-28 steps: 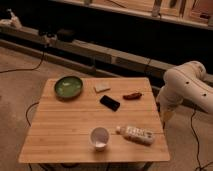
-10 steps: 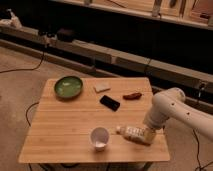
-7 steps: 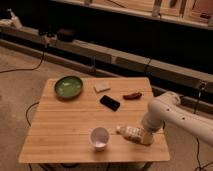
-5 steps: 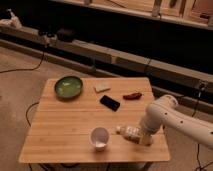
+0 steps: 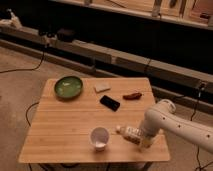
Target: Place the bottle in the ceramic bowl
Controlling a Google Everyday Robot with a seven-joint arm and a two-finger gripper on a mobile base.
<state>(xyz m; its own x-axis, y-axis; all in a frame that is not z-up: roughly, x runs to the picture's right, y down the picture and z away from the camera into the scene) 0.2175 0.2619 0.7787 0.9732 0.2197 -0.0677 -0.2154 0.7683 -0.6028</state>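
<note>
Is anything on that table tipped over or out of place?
Only the bottle: it lies on its side by the table's front edge, cap toward the white cup. The end effector is at its base end. No spill shows.

A light wooden table (image 5: pixel 65 125) stands on a beige floor (image 5: pixel 20 80) — the gripper (image 5: pixel 144 141) sits low over its near right corner. Well behind the jaws runs a pale ledge (image 5: pixel 125 59) — dark wall (image 5: pixel 115 30) above, cables (image 5: pixel 31 67) trailing.
</note>
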